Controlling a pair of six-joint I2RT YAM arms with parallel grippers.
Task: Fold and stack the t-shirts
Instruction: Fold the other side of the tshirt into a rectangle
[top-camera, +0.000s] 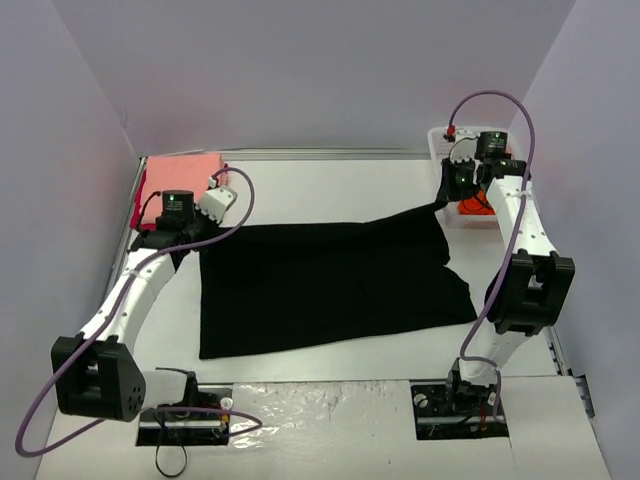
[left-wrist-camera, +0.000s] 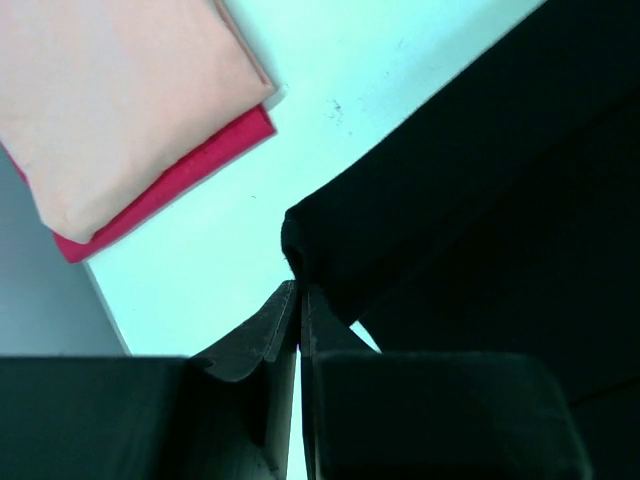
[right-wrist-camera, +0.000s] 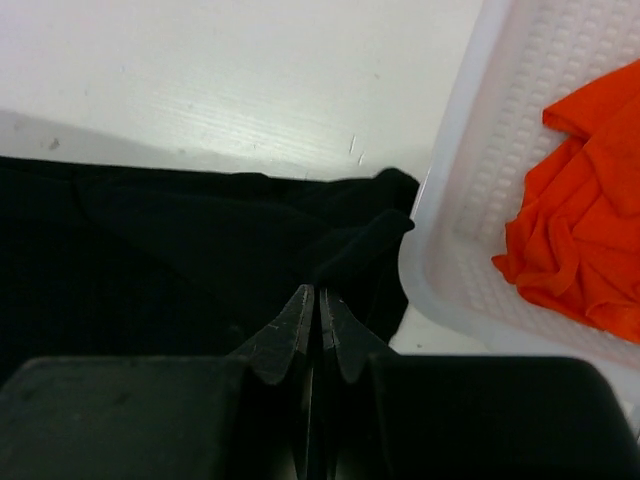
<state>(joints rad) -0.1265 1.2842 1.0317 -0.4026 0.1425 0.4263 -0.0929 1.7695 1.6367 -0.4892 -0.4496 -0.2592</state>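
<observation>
1. Across the middle of the white surface (top-camera: 330, 180), the black t-shirt (top-camera: 330, 285) lies spread wide and mostly flat, with its far right corner drawn up into a taut ridge toward the white mesh basket (top-camera: 437, 140)
2. At the far left corner a folded salmon-pink t-shirt (top-camera: 182, 172) sits on a folded red t-shirt (top-camera: 137, 208), whose edge shows along its side
3. The bright orange t-shirt (right-wrist-camera: 580, 240) lies crumpled inside the basket at the far right, and a corner of the black cloth ends just beside the basket's wall
4. The left arm (top-camera: 130, 290) reaches forward, bent at the elbow, to the black t-shirt's far left corner; the left tool (left-wrist-camera: 298, 298) is clenched, its tips pinching the cloth's folded edge
5. The right arm (top-camera: 525, 230) stretches away along the right side; the right tool (right-wrist-camera: 318, 298) is clenched on a raised fold of the black t-shirt next to the basket
</observation>
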